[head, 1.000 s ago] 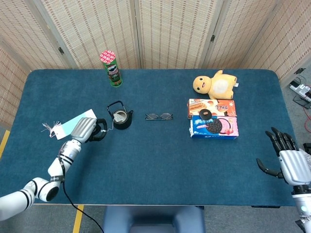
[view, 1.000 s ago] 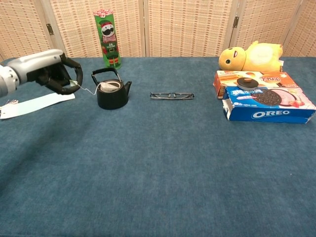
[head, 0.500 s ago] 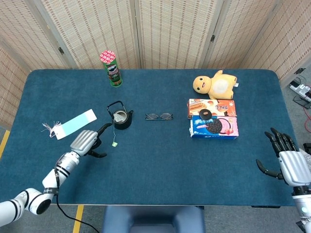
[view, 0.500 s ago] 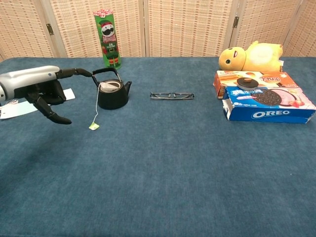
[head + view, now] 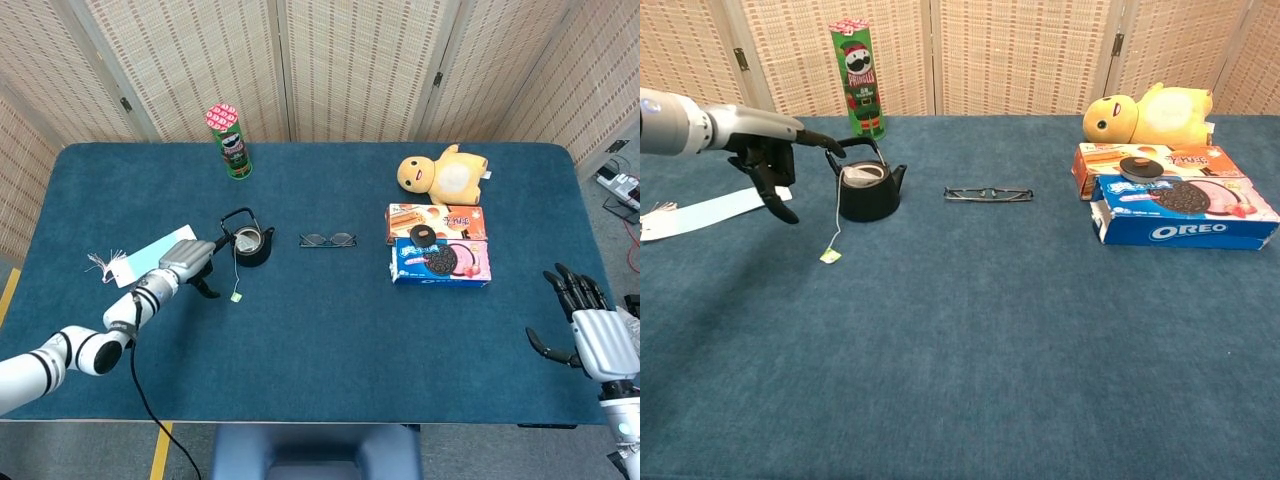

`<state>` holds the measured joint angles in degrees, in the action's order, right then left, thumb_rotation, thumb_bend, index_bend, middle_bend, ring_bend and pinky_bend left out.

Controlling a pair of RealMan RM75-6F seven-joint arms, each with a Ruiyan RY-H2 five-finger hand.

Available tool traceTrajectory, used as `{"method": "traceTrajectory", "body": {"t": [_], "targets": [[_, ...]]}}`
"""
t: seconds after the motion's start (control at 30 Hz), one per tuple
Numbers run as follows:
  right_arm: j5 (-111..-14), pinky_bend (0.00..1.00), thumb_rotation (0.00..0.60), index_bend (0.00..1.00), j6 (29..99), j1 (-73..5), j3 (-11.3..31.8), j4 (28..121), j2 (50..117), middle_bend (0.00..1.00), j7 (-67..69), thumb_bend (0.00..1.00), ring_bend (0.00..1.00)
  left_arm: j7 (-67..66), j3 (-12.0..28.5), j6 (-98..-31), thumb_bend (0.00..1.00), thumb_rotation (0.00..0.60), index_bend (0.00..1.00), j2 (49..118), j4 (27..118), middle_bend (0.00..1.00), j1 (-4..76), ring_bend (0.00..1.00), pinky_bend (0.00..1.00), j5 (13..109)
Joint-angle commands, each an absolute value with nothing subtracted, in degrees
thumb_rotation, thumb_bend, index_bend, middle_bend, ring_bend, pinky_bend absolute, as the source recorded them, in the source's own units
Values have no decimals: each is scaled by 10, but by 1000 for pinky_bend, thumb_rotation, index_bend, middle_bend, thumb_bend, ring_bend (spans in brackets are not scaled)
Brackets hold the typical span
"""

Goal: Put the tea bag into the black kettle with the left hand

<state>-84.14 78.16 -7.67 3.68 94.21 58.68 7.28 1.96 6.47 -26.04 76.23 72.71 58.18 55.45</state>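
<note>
The black kettle (image 5: pixel 248 243) (image 5: pixel 868 192) stands left of the table's middle, lid off. The tea bag (image 5: pixel 862 175) shows pale inside its mouth. Its string runs over the rim down to the small green tag (image 5: pixel 237 296) (image 5: pixel 827 256), which lies on the cloth in front of the kettle. My left hand (image 5: pixel 190 261) (image 5: pixel 768 160) hovers just left of the kettle with fingers spread and nothing in it; one fingertip (image 5: pixel 837 151) reaches toward the handle. My right hand (image 5: pixel 586 337) hovers open at the table's right front edge, seen only in the head view.
A Pringles can (image 5: pixel 229 140) (image 5: pixel 859 75) stands behind the kettle. Glasses (image 5: pixel 327 239) (image 5: pixel 988 193) lie to its right. An Oreo box (image 5: pixel 441 261) (image 5: pixel 1185 212), an orange biscuit box (image 5: pixel 433 221) and a yellow plush (image 5: pixel 441 172) (image 5: pixel 1152 114) sit right. A blue paper slip (image 5: pixel 146 259) (image 5: pixel 700 215) lies beside my left hand.
The left hand let go of the string, dropping the tag onto the cloth, pulled back toward the front, then came back beside the kettle with fingers spread. The right hand stayed put.
</note>
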Motion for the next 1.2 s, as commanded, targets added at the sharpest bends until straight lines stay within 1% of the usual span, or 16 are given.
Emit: {"method": "traceTrajectory", "body": {"t": [0.03, 0.3, 0.53, 0.9, 1.03, 1.2], "targets": [[-840, 0, 340, 0, 780, -77, 37, 942, 586, 0, 74, 402, 0, 3, 61, -250, 194, 586, 0, 790, 688, 1000, 601, 1000, 1000, 528], [-832, 0, 341, 0, 775, -79, 39, 939, 587, 0, 76, 402, 0, 3, 54, -232, 194, 586, 14, 811, 647, 1000, 604, 1000, 1000, 526], [-832, 0, 340, 0, 769, -82, 38, 940, 588, 0, 73, 402, 0, 4, 58, -244, 194, 588, 35, 799, 671, 1000, 599, 1000, 1000, 541], [-840, 0, 340, 0, 776, -80, 35, 942, 586, 0, 76, 402, 0, -15, 47, -258, 194, 582, 90, 794, 695, 1000, 595, 1000, 1000, 540], [-841, 0, 339, 0, 775, -80, 35, 941, 587, 0, 75, 402, 0, -25, 39, -258, 193, 583, 119, 804, 688, 1000, 595, 1000, 1000, 539], [-841, 0, 338, 0, 773, -82, 35, 941, 588, 0, 74, 402, 0, -25, 38, -251, 194, 584, 122, 823, 669, 1000, 598, 1000, 1000, 535]]}}
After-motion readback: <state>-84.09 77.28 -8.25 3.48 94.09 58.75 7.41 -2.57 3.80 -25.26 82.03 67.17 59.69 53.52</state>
